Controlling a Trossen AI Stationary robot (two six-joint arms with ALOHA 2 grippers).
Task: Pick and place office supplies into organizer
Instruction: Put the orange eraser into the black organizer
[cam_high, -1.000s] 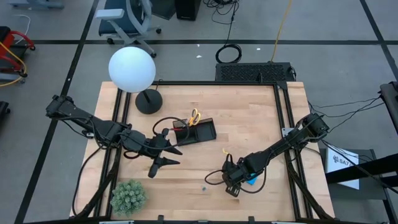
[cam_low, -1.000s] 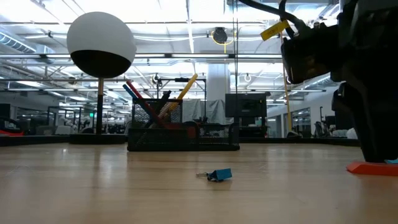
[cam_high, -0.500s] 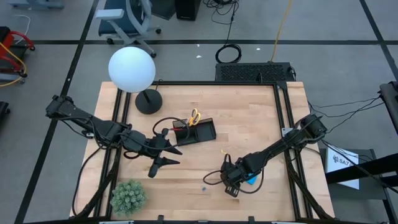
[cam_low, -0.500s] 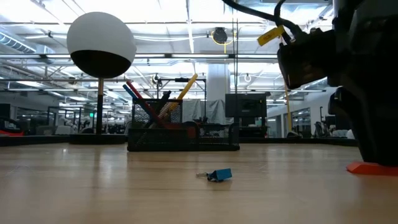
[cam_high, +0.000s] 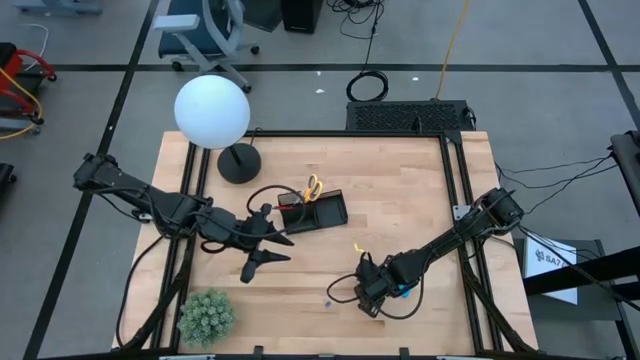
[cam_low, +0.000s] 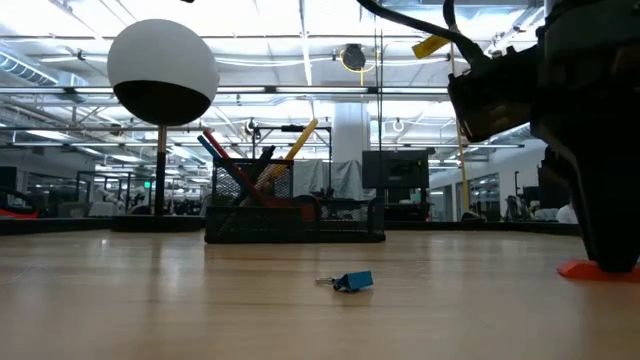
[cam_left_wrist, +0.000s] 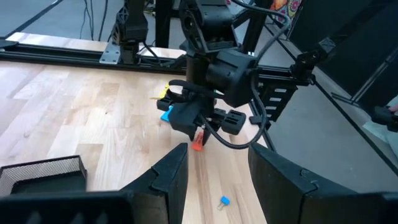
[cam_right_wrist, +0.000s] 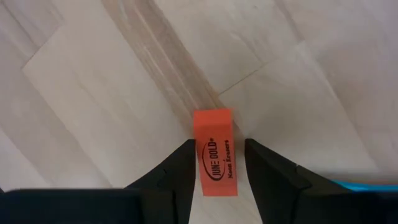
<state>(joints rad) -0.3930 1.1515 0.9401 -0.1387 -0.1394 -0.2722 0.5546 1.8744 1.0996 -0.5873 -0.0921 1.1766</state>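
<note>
An orange eraser (cam_right_wrist: 214, 152) lies flat on the wooden table. My right gripper (cam_right_wrist: 219, 146) is low over it, open, with one finger on each side of the eraser and a narrow gap showing at one side. In the high view this gripper (cam_high: 368, 298) is near the table's near edge. The black organizer (cam_high: 315, 212) stands mid-table with yellow-handled scissors and pens upright in it. A small blue clip (cam_low: 352, 281) lies on the table. A blue note pad (cam_high: 402, 290) peeks from under the right arm. My left gripper (cam_high: 268, 255) hovers open beside the organizer.
A white globe lamp (cam_high: 212, 112) on a round black base (cam_high: 238, 163) stands at the far left of the table. A green plant (cam_high: 206, 316) sits at the near left corner. A small yellow item lies between the organizer and the right gripper.
My right gripper has moved down and slightly toward the table's near edge, closing in over the orange eraser. The eraser, the clip and the left arm have kept still.
</note>
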